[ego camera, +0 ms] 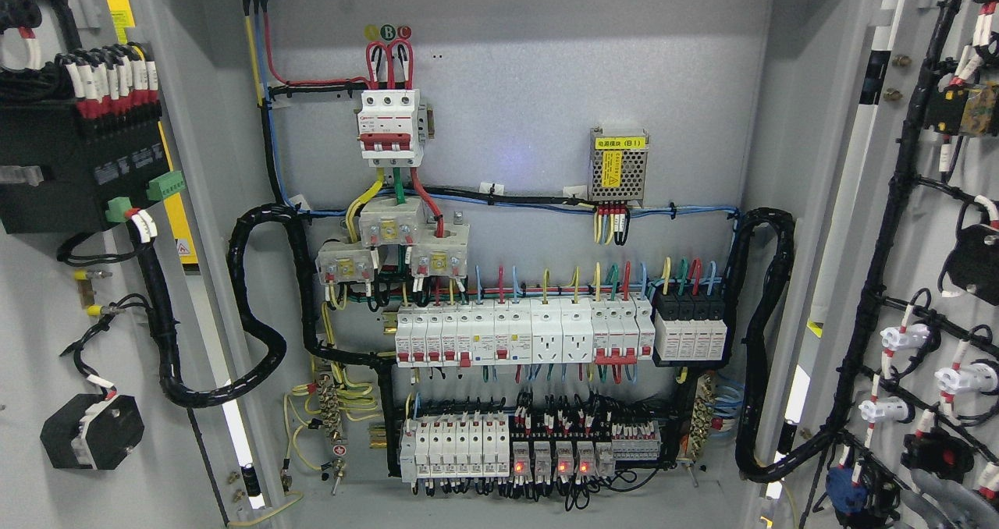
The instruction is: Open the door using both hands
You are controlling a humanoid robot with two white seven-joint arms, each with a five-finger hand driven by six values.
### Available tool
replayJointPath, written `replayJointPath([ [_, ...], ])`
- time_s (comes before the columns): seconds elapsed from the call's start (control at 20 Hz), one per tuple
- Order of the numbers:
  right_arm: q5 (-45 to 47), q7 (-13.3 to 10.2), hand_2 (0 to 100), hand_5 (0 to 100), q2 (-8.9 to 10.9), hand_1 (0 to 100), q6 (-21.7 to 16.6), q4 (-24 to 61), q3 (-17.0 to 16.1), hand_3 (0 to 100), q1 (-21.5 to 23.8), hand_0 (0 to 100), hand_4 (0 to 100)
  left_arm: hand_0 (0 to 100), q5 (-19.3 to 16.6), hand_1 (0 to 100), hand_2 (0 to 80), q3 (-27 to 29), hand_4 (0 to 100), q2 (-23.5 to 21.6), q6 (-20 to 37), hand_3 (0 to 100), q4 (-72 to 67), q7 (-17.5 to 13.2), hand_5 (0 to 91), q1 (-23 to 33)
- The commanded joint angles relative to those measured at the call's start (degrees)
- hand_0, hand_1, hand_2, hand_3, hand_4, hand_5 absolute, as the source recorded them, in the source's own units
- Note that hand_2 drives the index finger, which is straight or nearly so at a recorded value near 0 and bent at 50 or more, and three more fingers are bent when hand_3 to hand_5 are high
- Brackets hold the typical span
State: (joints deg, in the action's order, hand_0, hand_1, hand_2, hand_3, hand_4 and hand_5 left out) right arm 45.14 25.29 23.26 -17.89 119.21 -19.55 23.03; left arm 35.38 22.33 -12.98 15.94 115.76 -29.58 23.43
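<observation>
Cabinet doors swung wide, one robot hand partly in the frame

Doors stand open on both sides: the left door [47,435] fills the left edge of the frame, the right door [936,225] the right edge, each showing its inner face with black cable bundles. Between them the cabinet back panel [531,84] carries a red and white breaker [390,123] at upper centre, a small power supply [618,165] right of it, and rows of white breakers [515,334] lower down. Of the robot hands only part of the right one is visible, at the bottom right, so their state cannot be told
</observation>
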Motion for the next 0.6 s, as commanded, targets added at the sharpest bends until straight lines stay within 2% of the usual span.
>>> replayJointPath([
  [0.0,0.8,0.1,0,0,-0.67,0,0.0,-0.1,-2.5,0,0.7,22,0,0,3.4,0,0.0,6.1,0,-0.4,-1.9,0,-4.3,-1.3,0.0,-0.1],
  [0.2,0.9,0.1,0,0,-1.55,0,0.0,-0.2,-3.6,0,1.1,22,0,0,3.6,0,0.0,8.9,0,-0.6,-2.0,0,-9.1,-5.1,0.0,-0.3],
  [0.4,0.9,0.1,0,0,-2.16,0,0.0,-0.2,-4.6,0,1.1,22,0,0,4.0,0,0.0,10.5,0,-2.2,-3.5,0,-14.2,-5.7,0.0,-0.9],
  [0.55,0.9,0.2,0,0,-3.13,0,0.0,-0.2,-5.2,0,1.6,22,0,0,5.9,0,0.0,10.5,0,-4.1,-3.5,0,-17.8,-5.9,0.0,-2.2],
])
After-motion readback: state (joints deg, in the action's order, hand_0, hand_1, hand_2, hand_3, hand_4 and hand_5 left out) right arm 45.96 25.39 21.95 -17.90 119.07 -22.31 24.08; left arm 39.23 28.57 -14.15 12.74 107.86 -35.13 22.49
